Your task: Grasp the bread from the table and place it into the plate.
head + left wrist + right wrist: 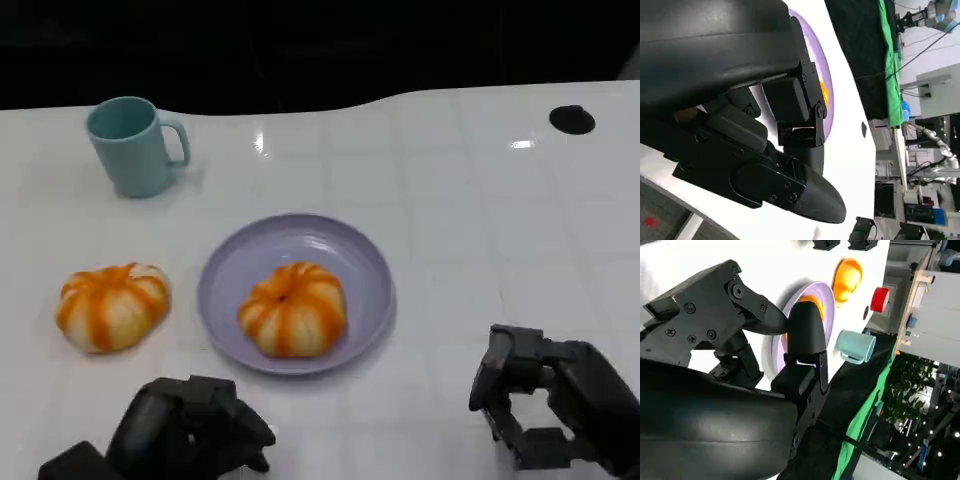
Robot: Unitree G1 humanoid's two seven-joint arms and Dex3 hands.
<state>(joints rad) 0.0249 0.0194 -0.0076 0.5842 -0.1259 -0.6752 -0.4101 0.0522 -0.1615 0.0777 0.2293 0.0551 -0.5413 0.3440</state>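
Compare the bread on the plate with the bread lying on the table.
The bread on the plate sits inside the purple plate; the bread on the table lies on bare table left of it, nearer the teal mug. Both are round, orange and white striped, similar in size, untouched by either hand.

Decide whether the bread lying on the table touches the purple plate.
Apart. In the head view, a strip of white table shows between the bread on the table and the purple plate's rim.
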